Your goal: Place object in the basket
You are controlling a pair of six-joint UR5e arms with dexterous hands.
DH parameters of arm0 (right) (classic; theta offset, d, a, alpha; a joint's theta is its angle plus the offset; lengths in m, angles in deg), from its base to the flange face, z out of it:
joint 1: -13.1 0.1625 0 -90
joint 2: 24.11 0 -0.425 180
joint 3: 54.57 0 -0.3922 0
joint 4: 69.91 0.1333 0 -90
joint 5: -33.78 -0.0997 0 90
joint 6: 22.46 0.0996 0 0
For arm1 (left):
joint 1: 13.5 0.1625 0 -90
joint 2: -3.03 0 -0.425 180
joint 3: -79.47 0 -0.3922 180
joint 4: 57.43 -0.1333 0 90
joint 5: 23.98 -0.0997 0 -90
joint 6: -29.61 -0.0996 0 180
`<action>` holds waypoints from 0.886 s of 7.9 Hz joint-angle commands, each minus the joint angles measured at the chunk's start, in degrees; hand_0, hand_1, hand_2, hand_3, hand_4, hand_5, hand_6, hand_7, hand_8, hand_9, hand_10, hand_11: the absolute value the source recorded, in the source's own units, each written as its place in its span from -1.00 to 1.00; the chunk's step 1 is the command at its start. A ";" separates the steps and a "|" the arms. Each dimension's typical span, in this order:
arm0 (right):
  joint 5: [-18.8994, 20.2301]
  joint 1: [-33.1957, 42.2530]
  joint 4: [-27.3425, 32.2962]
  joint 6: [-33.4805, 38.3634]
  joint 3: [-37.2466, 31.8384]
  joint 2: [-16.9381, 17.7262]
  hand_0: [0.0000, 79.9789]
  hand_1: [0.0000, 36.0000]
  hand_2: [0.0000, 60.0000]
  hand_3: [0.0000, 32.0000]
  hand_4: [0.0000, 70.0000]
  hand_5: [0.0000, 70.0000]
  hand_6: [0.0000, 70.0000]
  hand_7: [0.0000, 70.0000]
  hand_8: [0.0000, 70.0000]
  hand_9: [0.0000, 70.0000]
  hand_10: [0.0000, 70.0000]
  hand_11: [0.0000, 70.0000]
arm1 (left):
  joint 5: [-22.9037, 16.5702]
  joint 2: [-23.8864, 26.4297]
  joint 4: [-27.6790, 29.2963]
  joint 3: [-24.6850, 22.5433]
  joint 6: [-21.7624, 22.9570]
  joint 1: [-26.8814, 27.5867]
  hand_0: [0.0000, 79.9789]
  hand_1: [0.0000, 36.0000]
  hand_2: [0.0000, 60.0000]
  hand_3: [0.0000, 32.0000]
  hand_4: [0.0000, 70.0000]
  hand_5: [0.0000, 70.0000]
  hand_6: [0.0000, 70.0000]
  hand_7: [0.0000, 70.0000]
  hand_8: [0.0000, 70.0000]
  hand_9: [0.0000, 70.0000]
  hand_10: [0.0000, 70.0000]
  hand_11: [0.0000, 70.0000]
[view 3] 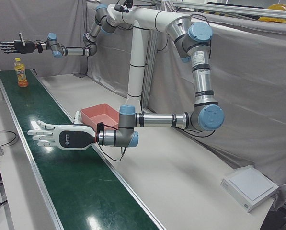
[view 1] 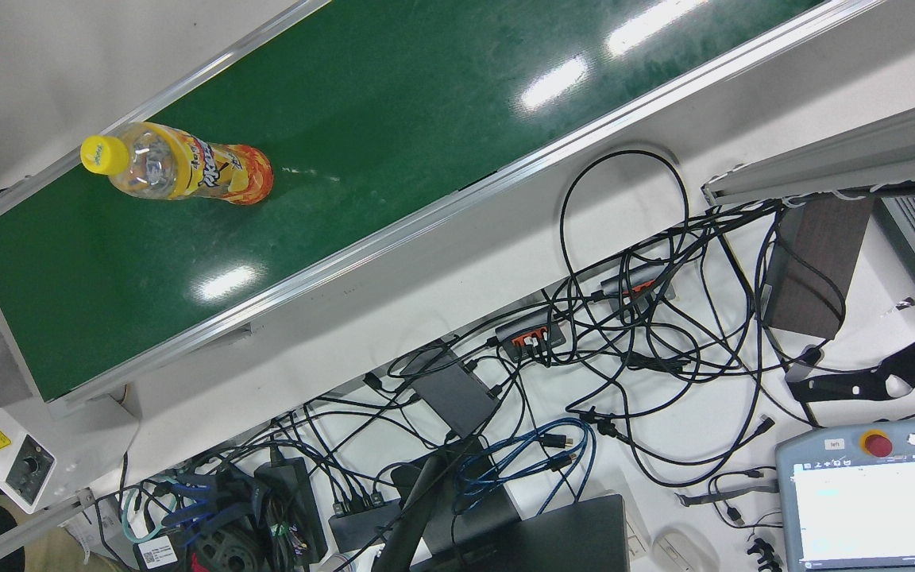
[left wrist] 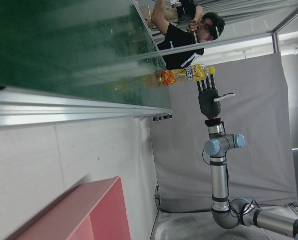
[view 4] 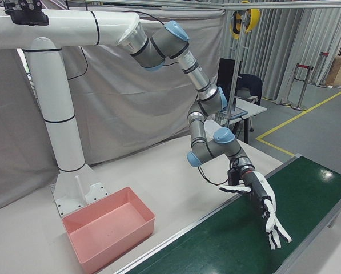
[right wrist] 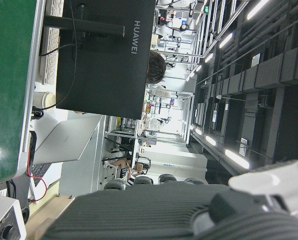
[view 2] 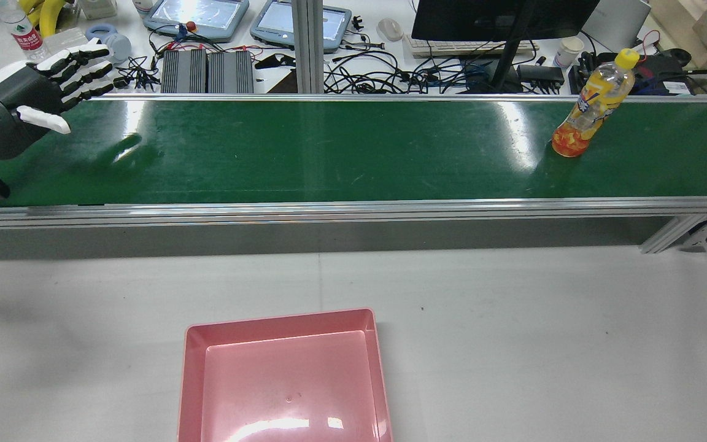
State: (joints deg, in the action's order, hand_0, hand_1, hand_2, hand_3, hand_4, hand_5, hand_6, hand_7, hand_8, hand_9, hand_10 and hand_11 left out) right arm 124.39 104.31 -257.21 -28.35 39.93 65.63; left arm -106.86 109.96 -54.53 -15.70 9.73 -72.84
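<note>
Bottle [view 1: 179,171] stands upright on the green belt [view 1: 394,135] in the front view, near one end, with nothing touching it; no arm shows here.

Rear view: the bottle [view 2: 593,104] is at the belt's far right, and the left hand [view 2: 34,92] hovers over the belt's far left, fingers spread and empty, well apart from it. The pink basket [view 2: 194,368] sits empty on the white worktop [view 2: 513,344], on the near side of the belt, probably so a lift off the belt ends in a short drop.

Left-front view: the right hand [view 3: 16,46] hangs open beyond the bottle [view 3: 21,73], likely poised to take it.

Right-front view: the left hand [view 4: 261,211] is open, palm facing sideways.
</note>
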 commanded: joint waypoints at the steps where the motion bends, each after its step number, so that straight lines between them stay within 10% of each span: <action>1: 0.00 0.02 0.00 0.00 0.07 0.00 -1.00 -1.00 -1.00 -1.00 -1.00 -1.00 -1.00 -1.00 -1.00 -1.00 -1.00 -1.00 | -0.08 0.03 0.45 -0.01 -0.08 0.01 0.23 -0.53 -1.00 -0.59 -0.67 -0.36 -0.98 -1.00 -0.77 -0.77 -0.79 -0.67; 7: 0.00 -0.07 0.00 0.00 -0.02 0.00 -1.00 -1.00 -1.00 -1.00 -1.00 -1.00 -1.00 -1.00 -1.00 -1.00 -1.00 -1.00 | -0.08 -0.06 -0.96 -0.10 -0.25 -0.16 0.23 -0.60 -1.00 -0.61 -0.67 -0.33 -0.98 -0.99 -0.76 -0.76 -0.78 -0.65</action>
State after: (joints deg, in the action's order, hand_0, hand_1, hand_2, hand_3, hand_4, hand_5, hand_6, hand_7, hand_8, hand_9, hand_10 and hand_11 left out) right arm 124.39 104.31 -257.21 -28.35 39.92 65.63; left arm -107.00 109.92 -55.47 -15.88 9.63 -73.13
